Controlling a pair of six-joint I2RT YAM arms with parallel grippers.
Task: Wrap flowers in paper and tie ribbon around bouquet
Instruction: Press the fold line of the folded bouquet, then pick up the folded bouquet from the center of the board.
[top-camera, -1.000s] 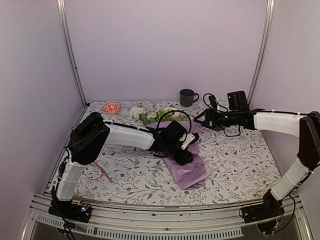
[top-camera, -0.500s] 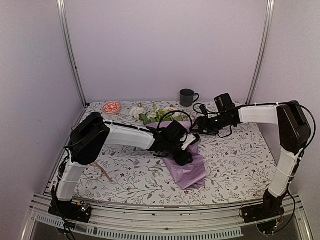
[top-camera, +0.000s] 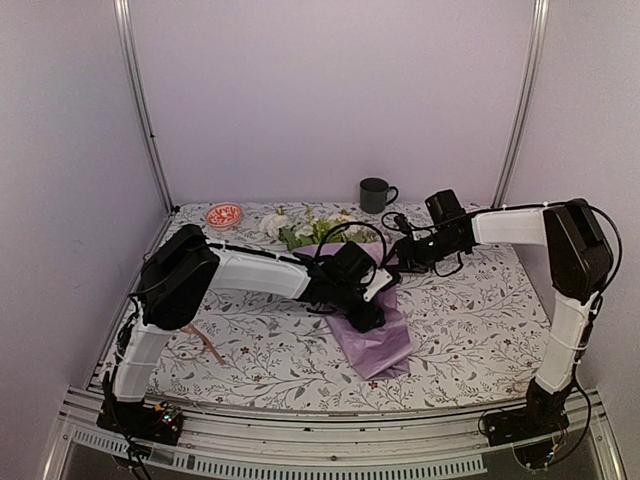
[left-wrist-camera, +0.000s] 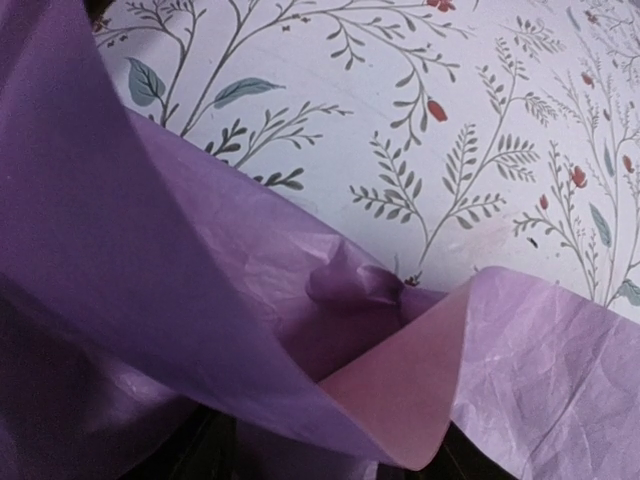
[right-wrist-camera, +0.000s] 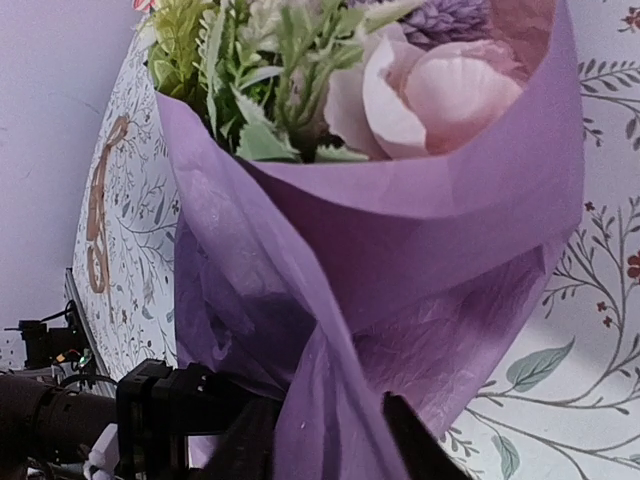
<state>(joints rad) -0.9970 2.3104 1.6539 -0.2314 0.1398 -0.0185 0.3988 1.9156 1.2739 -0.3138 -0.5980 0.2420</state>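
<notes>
Ribbon (top-camera: 205, 344) lies loose on the counter (top-camera: 470, 330) toward the near left corner, well apart from the rest. Mid-counter, the paper (top-camera: 378, 340) is rolled into a rough cone, its narrow tail pointing at the near edge. The left tool (top-camera: 368, 312) rests on the cone's middle. Paper drapes over its fingers, so its grip cannot be told. The cone's mouth holds the flowers (right-wrist-camera: 400, 90), pink blooms and green sprigs spilling toward the far edge. The right tool (right-wrist-camera: 326, 410) straddles a raised paper fold, fingers apart; whether they pinch it cannot be told. Along the far edge stand a red dish (top-camera: 223, 215) and a dark mug (top-camera: 375, 194), contents unseen.
</notes>
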